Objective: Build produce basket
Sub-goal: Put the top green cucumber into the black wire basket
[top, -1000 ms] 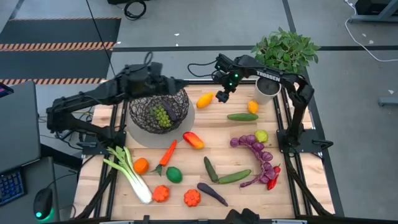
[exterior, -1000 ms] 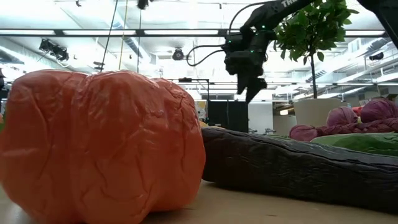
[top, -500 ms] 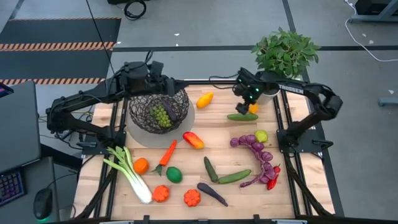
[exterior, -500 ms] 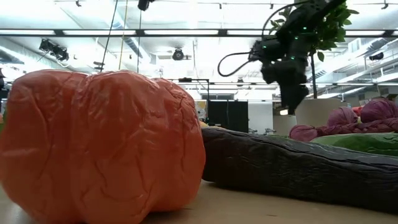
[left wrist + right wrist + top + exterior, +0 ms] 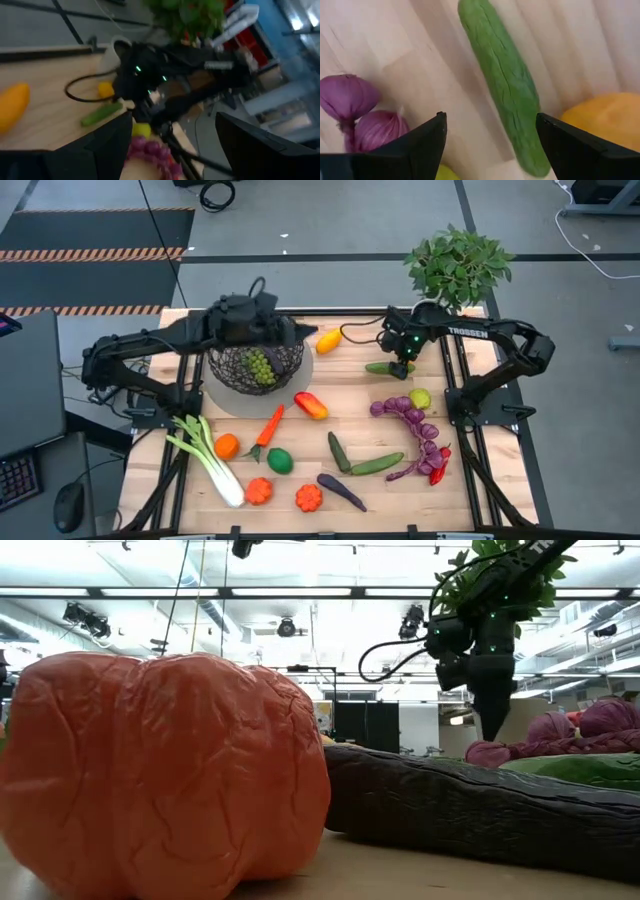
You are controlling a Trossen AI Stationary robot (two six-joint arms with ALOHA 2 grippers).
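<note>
One basket (image 5: pixel 256 363) of dark wire mesh stands far left on the table (image 5: pixel 340 405), on a round pale mat. It holds one bunch of green grapes (image 5: pixel 260 366) and one dark purple aubergine.

The remaining produce lies loose on the boards. Count: three green cucumbers, one at far right (image 5: pixel 382 367) and two near centre; one carrot (image 5: pixel 268 425); one leek (image 5: pixel 208 456) at near left; one orange; one lime (image 5: pixel 280 461); two small orange pumpkins (image 5: pixel 309 498) at the near edge; one dark aubergine; one string of purple onions (image 5: pixel 408 420) at right; one red chilli. One potted plant (image 5: pixel 458 262) stands at the far right corner.

The left gripper (image 5: pixel 288 332) hovers high above the table, pointing right past the basket, fingers spread, nothing between them. The right gripper (image 5: pixel 401 368) hangs over the far-right cucumber (image 5: pixel 502 75), fingers spread to either side of it, not gripping it.
</note>
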